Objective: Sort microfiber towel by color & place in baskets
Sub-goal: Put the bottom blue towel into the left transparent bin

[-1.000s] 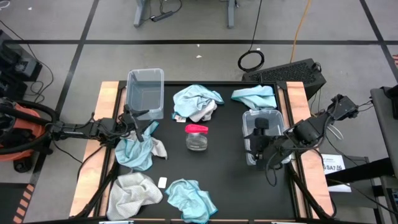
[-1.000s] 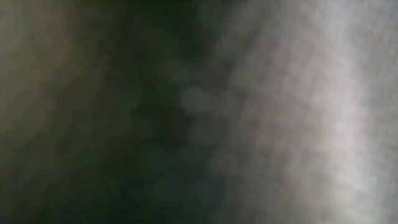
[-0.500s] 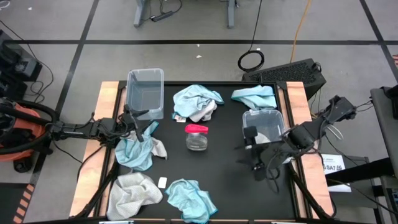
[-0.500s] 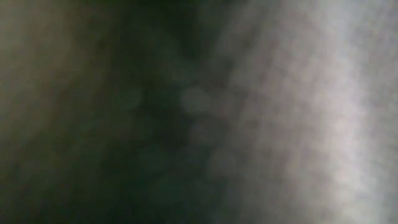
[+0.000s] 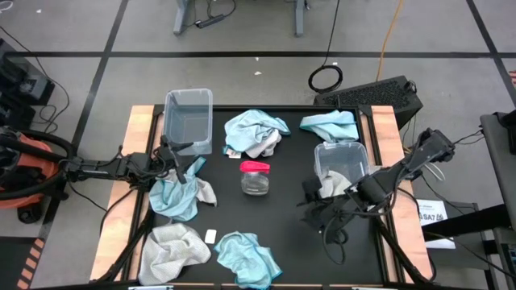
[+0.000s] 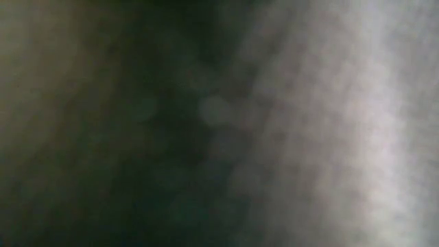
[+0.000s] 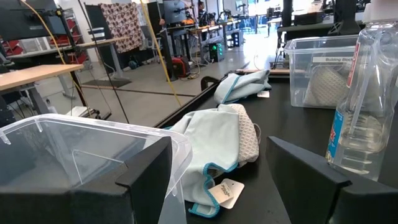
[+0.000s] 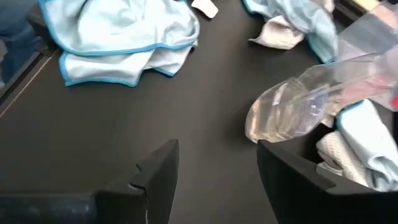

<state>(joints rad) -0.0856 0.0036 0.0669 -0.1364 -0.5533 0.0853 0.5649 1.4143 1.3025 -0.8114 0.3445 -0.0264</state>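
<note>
Your right gripper [image 5: 316, 211] backed off the right basket [image 5: 342, 155], fingers apart, empty; swinging could topple the jar [image 5: 255, 177].

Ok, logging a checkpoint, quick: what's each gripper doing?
Left gripper: open, empty, beside the left basket.
Right gripper: open, empty, over the black table.

Clear jar [image 5: 255, 183], pink lid [image 5: 255, 167], upright mid-surface. Black surface [image 5: 290, 234] with wooden side rails. Small white tag [image 5: 210, 236] lying flat. Dark box-like case beyond the far edge. Coiled cable [image 5: 326, 78] on grey floor.
</note>
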